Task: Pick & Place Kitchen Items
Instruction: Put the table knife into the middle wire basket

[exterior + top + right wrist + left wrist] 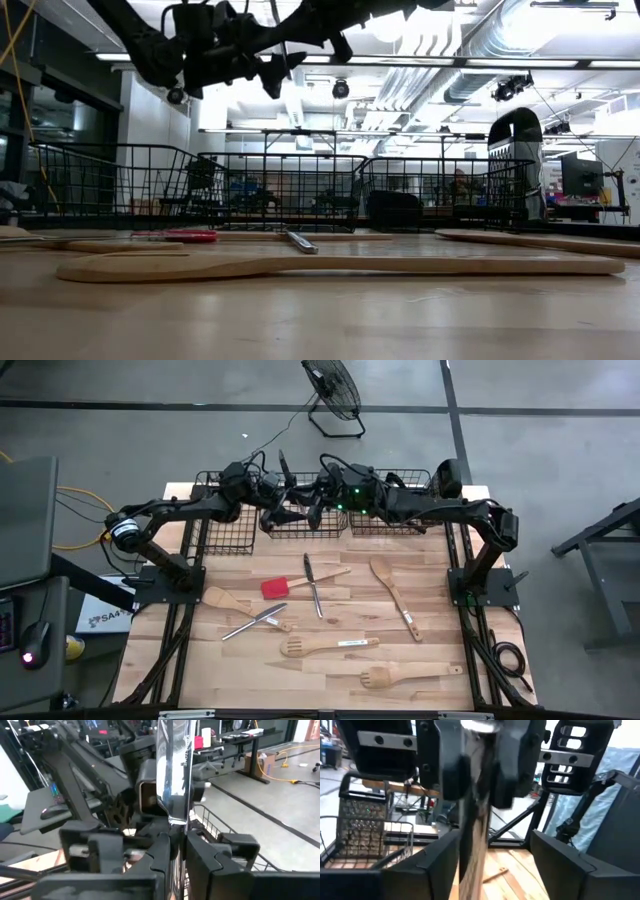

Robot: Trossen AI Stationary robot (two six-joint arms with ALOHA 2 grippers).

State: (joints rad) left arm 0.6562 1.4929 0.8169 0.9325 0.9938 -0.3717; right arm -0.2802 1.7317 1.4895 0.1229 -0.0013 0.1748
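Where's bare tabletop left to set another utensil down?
Free: the table's front-left corner, below the metal cutlery and left of the slotted spatula; also the right edge beyond the wooden spoon. Crowded: the middle band around the red-headed spatula, and the baskets under both arms.

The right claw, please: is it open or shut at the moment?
Shut. The right claw has its two dark fingers pressed against a shiny metal utensil standing up between them.

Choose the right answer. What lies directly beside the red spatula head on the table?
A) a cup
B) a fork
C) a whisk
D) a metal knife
D: in the high view a metal knife lies just beside the red spatula, crossing its wooden handle.
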